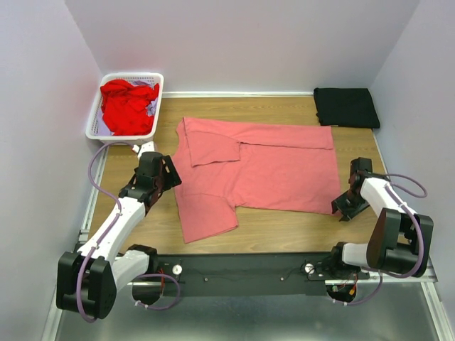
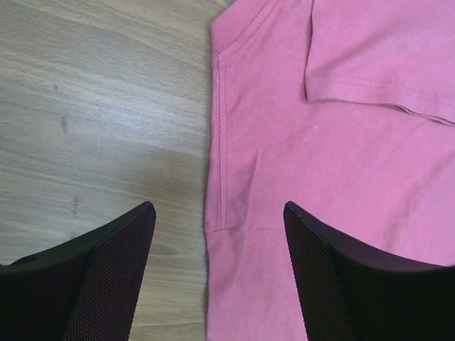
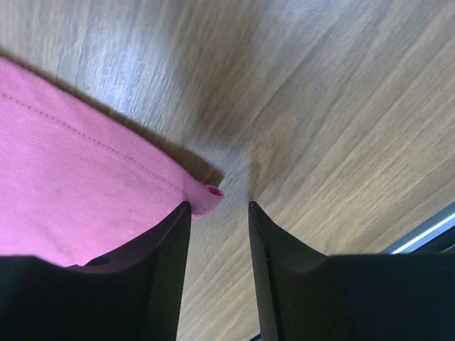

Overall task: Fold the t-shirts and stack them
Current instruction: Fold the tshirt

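Observation:
A salmon-pink t-shirt [image 1: 263, 167] lies spread flat on the wooden table, one sleeve folded in over its chest. My left gripper [image 1: 169, 177] is open at the shirt's left side; in the left wrist view its jaws [image 2: 218, 207] straddle the shirt's side edge [image 2: 320, 142], one finger over wood, the other over cloth. My right gripper [image 1: 343, 206] sits at the shirt's near right corner. Its jaws [image 3: 218, 204] stand narrowly open with bare wood between them, and the hem corner [image 3: 202, 195] pokes past the left fingertip. A red t-shirt [image 1: 126, 105] is crumpled in the basket. A folded black t-shirt [image 1: 346, 106] lies at the far right.
The white lattice basket [image 1: 131, 76] stands at the far left corner. Walls close the table on the left, back and right. A metal rail [image 1: 234, 266] with both arm bases runs along the near edge.

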### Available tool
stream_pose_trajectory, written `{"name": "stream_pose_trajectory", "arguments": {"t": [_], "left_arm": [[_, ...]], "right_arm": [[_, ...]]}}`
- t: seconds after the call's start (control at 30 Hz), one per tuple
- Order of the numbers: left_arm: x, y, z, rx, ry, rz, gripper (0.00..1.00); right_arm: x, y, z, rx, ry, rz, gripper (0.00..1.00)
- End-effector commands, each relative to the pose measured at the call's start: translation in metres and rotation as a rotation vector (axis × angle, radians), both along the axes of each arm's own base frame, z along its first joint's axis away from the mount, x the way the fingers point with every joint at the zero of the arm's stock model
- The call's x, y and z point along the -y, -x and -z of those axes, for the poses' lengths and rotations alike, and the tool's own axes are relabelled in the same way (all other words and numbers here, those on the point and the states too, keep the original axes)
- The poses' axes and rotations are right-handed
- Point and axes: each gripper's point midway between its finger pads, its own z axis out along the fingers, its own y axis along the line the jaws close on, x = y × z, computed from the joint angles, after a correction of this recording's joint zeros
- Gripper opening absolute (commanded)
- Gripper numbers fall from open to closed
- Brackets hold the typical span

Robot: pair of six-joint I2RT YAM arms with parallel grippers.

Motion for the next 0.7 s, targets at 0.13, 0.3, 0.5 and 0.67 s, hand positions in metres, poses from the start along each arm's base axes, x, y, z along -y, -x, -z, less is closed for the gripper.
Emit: {"name": "stream_pose_trajectory", "arguments": {"t": [0.13, 0.3, 0.5, 0.67], "left_arm": [[0.003, -0.002, -0.002, 0.023, 0.008, 0.002, 0.8], [0.004, -0.003, -0.002, 0.024, 0.009, 0.006, 0.8], [0.004, -0.002, -0.001, 0.023, 0.008, 0.01, 0.8], [0.005, -0.002, -0.001, 0.021, 0.008, 0.011, 0.8]], "right_arm": [[0.016, -0.01, -0.006, 0.073, 0.067, 0.099, 0.43], [0.016, -0.016, -0.01, 0.107, 0.058, 0.106, 0.43], [0.01, -0.013, 0.0, 0.105, 0.025, 0.127, 0.43], [0.014, -0.006, 0.007, 0.091, 0.039, 0.14, 0.43]]}}
